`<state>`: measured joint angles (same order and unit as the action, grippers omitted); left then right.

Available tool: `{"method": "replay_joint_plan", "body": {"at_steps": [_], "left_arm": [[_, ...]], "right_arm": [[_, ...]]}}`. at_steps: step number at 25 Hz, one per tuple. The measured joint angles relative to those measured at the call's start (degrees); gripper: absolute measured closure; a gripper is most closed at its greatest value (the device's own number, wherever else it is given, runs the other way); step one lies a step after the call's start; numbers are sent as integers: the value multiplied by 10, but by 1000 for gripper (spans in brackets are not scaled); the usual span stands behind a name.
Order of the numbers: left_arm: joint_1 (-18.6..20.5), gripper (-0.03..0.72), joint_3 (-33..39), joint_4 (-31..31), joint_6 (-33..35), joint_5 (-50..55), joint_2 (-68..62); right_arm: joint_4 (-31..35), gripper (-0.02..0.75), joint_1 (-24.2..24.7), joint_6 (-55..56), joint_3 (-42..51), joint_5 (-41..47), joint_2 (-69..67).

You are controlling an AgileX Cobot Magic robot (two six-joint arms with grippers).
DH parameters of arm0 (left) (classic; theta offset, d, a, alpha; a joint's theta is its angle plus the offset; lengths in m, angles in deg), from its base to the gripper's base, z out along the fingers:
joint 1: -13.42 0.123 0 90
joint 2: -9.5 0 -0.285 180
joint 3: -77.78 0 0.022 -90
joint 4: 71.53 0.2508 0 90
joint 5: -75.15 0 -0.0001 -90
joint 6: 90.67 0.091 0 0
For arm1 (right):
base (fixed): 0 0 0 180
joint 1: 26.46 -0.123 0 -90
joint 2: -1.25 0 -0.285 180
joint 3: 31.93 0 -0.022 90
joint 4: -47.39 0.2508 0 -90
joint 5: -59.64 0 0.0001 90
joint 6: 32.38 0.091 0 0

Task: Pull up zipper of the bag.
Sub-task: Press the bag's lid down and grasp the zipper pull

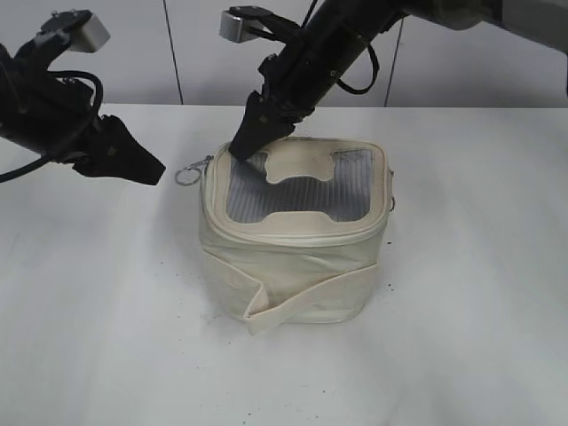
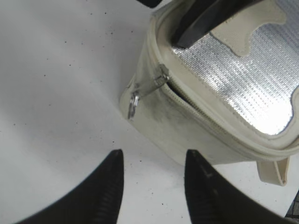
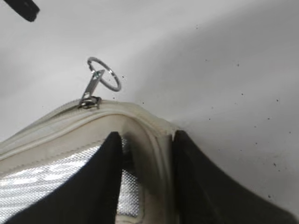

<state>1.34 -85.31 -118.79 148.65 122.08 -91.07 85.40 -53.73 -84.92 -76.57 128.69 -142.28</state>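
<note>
Bag (image 3: 70,154) mostly cut off; far zipper (image 1: 388,191) side hidden.

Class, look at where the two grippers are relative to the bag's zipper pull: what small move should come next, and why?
Probably the left gripper should ease forward onto the zipper pull. It is open and apart from the ring, while the right gripper straddles the rim of the bag, seemingly bracing it.

Exterior: slanted downward, facing bag (image 1: 293,235) mid-frame. Wrist views: close, both sharing the bag's zipper pull (image 2: 148,87) corner.
</note>
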Motion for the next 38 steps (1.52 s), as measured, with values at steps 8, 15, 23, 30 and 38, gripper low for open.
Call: {"method": "replay_joint_plan", "body": {"at_steps": [8,15,23,30,38], "left_arm": [[0,328,-3,27,21,-54,0],[-5,209,-12,80,34,-45,0],[-66,195,-13,107,34,-77,0],[-76,195,-13,126,34,-119,-9],[-76,195,-45,126,34,-120,-46]], "right_arm": [[3,645,0,6,-1,7,-1],[3,647,0,17,-1,7,-1],[3,647,0,20,-1,7,-1],[3,649,0,20,-1,8,-1],[3,650,0,21,-1,8,-1]]}}
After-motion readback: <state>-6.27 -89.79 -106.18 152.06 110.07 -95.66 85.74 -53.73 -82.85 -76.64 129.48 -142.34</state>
